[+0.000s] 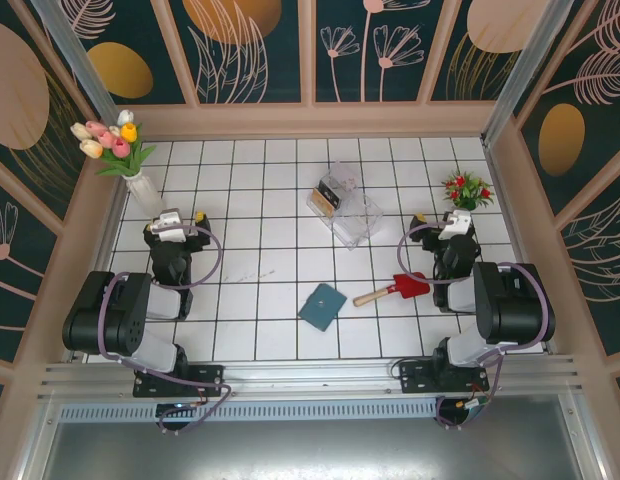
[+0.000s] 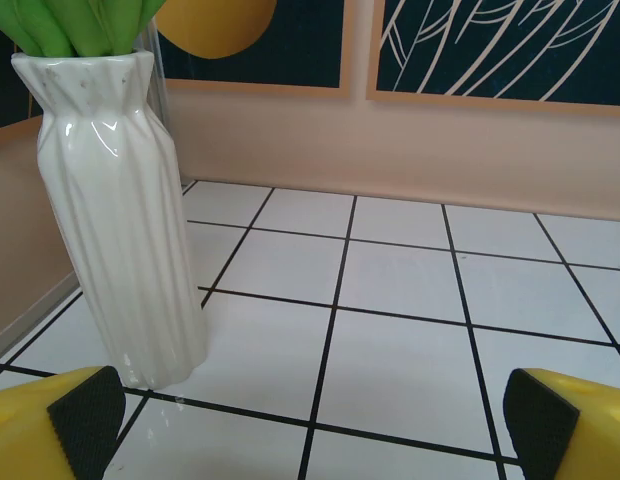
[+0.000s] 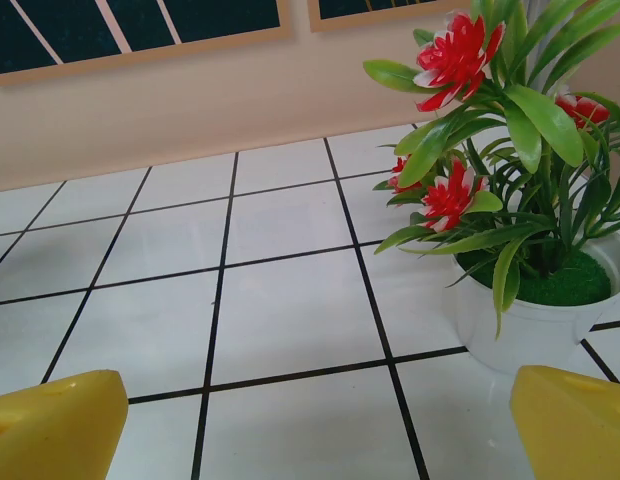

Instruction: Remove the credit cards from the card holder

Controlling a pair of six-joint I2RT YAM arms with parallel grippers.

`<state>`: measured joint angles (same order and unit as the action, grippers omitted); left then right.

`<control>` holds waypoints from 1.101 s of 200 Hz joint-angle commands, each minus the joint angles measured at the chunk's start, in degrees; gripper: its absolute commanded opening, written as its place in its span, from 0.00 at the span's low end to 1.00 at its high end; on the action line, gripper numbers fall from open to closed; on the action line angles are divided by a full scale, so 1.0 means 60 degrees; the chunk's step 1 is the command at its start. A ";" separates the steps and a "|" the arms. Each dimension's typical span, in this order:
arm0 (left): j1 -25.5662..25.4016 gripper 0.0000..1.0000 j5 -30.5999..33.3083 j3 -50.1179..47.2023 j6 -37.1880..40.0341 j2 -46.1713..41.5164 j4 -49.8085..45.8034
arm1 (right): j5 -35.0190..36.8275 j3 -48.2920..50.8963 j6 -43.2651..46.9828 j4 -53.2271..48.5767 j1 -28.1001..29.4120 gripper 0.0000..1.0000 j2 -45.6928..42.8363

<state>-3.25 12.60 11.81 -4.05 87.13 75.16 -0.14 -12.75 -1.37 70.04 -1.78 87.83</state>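
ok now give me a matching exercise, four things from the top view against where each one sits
Things:
1. card holder
2. toy shovel
3. clear plastic box
4. white vase

Places:
a. far left of the table
b. middle, toward the far wall
c. centre, toward the near edge, lying flat
d. just right of the slate-blue wallet, red blade pointing right

Pairs: 1-c, 2-d, 3-b, 4-a

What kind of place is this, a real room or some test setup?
Probably a staged robot test booth: a white tiled tabletop boxed in by leaf-patterned wall panels, with a tulip vase and a potted plant as props.
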 commanded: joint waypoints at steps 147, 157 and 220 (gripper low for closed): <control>0.0087 0.99 -0.0024 0.0069 0.0101 0.0027 0.0113 | -0.0283 -0.0148 0.0094 0.0111 -0.0066 0.99 0.0071; 0.0087 0.99 0.0007 0.0029 0.0093 0.0011 0.0202 | -0.0284 -0.0138 0.0090 0.0148 -0.0055 0.99 0.0057; 0.0089 0.98 0.0021 0.0957 -0.0187 -0.2014 -0.3332 | 0.0117 -0.0655 0.0062 -0.2415 0.0083 0.99 -0.2339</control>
<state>-3.25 12.62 12.97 -4.08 80.40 67.22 -0.08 -13.41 -1.37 62.54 -1.78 80.53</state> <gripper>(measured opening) 0.986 0.990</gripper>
